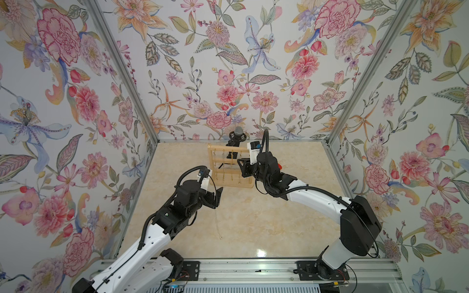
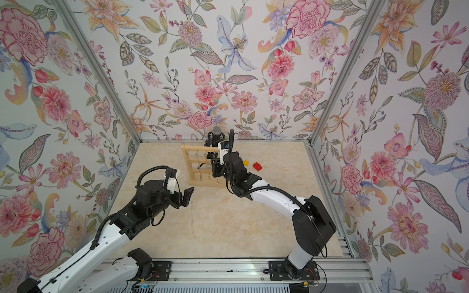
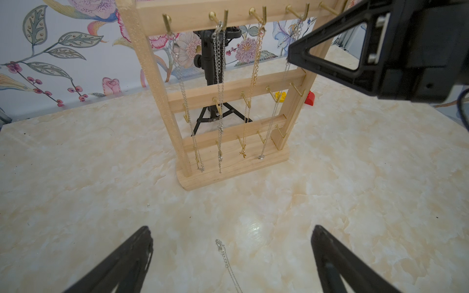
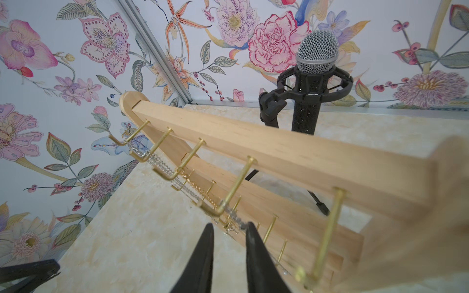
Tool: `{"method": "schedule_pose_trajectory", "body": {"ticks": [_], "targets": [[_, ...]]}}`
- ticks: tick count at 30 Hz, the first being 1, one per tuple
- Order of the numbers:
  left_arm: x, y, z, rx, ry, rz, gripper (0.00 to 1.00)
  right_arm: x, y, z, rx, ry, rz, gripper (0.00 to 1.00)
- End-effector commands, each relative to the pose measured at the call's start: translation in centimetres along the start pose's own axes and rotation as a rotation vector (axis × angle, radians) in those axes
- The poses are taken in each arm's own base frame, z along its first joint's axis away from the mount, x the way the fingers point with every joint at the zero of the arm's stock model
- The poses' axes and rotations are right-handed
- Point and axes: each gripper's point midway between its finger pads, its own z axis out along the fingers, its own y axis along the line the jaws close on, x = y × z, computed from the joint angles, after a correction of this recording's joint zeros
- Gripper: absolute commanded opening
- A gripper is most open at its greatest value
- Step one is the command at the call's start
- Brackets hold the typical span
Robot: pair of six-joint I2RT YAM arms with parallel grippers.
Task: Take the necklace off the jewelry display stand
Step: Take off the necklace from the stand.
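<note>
The jewelry display stand [image 3: 253, 167] stands upright at the far centre of the table, its three rails running left to right and its hooks pointing toward the near side with upturned tips. Four chains hang from the top rail. The necklace [image 3: 272, 116] in hand is the silver one on the fourth hook from the left. Its long axis is vertical, with the loop at the hook and the pendant down just above the base. The step in hand is the grasp. The right gripper [image 4: 229, 225] sits at the right end of the top rail, its jaws a narrow gap apart, with the strand just beside one fingertip. You cannot confirm that the chain is pinched. The next move calls for closing on the strand just below the hook, then lifting until the loop clears the upturned tip, then drawing it toward the near side. Keep clear of the neighbouring gold chain [image 3: 253, 73]. The left gripper [image 3: 231, 228] hovers fully spread and empty over the near-left table, above a loose chain [image 3: 227, 263] lying there.
</note>
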Motion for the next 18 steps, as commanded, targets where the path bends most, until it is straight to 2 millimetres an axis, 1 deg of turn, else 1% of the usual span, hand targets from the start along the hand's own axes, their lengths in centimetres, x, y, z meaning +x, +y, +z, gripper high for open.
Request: {"method": "schedule_pose_trajectory", "body": {"ticks": [1,18], "targets": [[0.04,0.09,-0.09,0.008,-0.005,0.008,0.99,-1.20,0.55,0.08,0.002,-0.031,-0.015,0.22],[0.09,0.00,-0.05,0.013,-0.003,0.008,0.99,-1.80,0.48,-0.01,0.019,-0.037,-0.050,0.15]]}}
